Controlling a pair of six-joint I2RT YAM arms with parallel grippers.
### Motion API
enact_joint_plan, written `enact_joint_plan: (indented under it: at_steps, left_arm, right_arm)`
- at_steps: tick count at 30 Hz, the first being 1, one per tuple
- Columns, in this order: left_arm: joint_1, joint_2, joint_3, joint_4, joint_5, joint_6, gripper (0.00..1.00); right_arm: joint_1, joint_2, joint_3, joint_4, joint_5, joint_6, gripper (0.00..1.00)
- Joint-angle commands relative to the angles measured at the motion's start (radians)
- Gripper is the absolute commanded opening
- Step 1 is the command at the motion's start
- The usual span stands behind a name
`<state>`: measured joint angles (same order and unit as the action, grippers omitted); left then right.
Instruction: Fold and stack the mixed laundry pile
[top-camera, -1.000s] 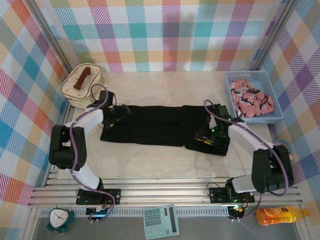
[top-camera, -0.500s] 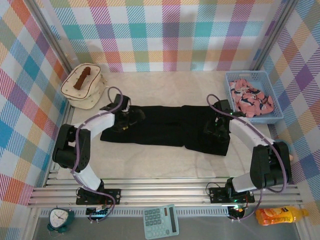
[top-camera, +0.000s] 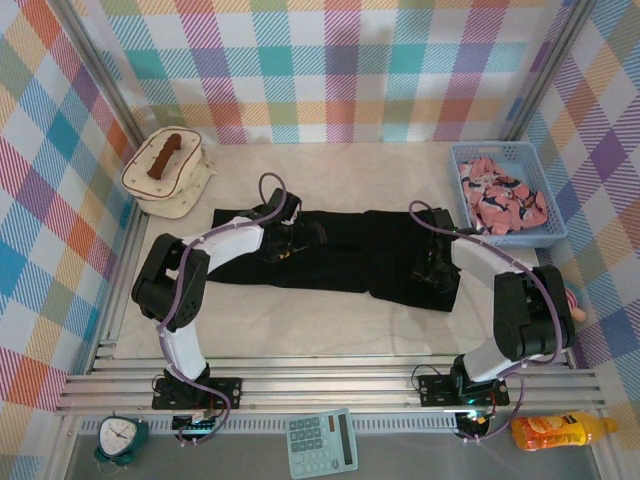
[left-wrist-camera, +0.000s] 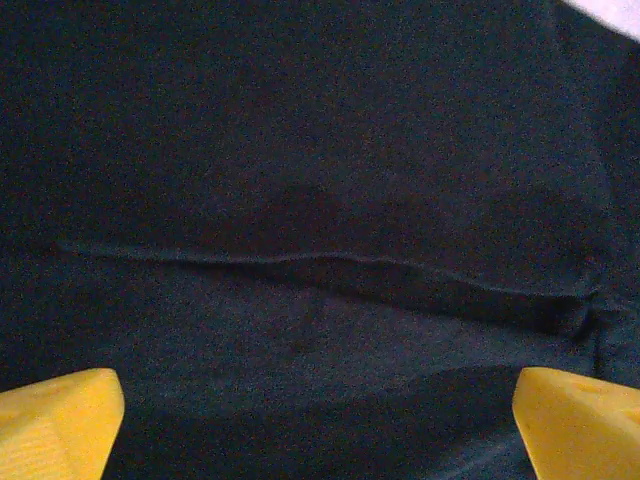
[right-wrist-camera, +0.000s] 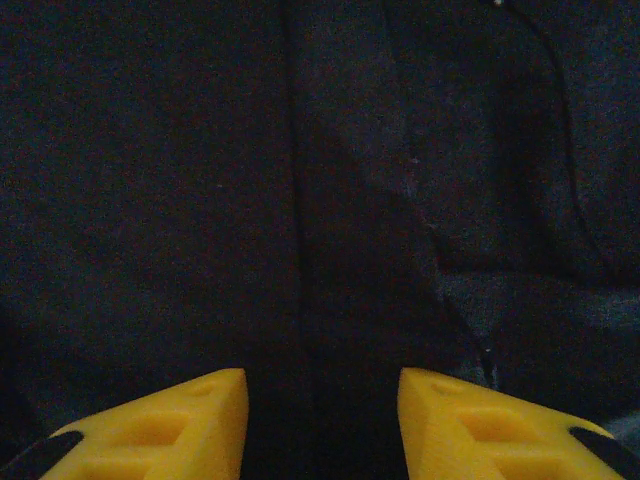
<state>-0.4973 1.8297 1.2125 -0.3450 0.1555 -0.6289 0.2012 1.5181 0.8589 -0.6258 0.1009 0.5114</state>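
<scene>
Black and plain, the large shirt (top-camera: 350, 255) lies flattened in a long band across the middle of the pale table (top-camera: 330, 330), its left end narrower and its right end broader, reaching nearer the front edge. Up close the cloth is matte and dark, with a thin hem or fold line running across it in the left wrist view and a vertical crease in the right wrist view. The pink garment (top-camera: 500, 200), printed with dark navy and white shapes, sits crumpled in the light-blue mesh basket (top-camera: 495, 146) at the rear right, well apart from the shirt. A cream quilted bag (top-camera: 168, 180) with a brown handle stands at the rear left corner. The left gripper (top-camera: 300, 238) is low over the shirt's left half, its jaws spread wide; its yellow fingers (left-wrist-camera: 55, 425) sit at the far corners of the wrist view with only flat cloth between them, grasping nothing. The right gripper (top-camera: 437, 275) is down on the shirt's right end, its yellow fingers (right-wrist-camera: 150, 425) about half parted. The vertical crease runs into the gap between them, and whether they pinch that cloth cannot be told.
</scene>
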Motion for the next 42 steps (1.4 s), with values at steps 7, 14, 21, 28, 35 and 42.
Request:
enact_joint_plan:
  at_steps: [7, 14, 21, 28, 35, 42]
  left_arm:
    - [0.036, -0.060, 0.006, -0.060, -0.072, 0.020, 1.00]
    - [0.050, -0.073, -0.016, -0.065, -0.070, 0.019, 1.00]
    - [0.055, -0.078, -0.031, -0.054, -0.067, 0.012, 1.00]
    - [0.069, -0.083, -0.022, -0.059, -0.071, 0.021, 1.00]
    - [0.095, -0.087, -0.026, -0.043, -0.079, 0.023, 1.00]
    - [0.096, -0.124, -0.062, -0.044, -0.081, 0.020, 1.00]
  right_arm:
    - [0.047, -0.041, 0.093, 0.130, -0.183, -0.045, 0.51]
    - [0.098, 0.073, 0.063, 0.258, -0.291, 0.008, 0.51]
    - [0.132, 0.091, 0.054, 0.282, -0.359, 0.032, 0.48]
    - [0.219, -0.109, -0.080, 0.300, -0.631, 0.106, 0.36]
    - [0.250, -0.270, -0.076, 0.178, -0.494, 0.078, 0.37]
    - [0.118, -0.082, 0.089, 0.073, -0.181, -0.016, 0.36]
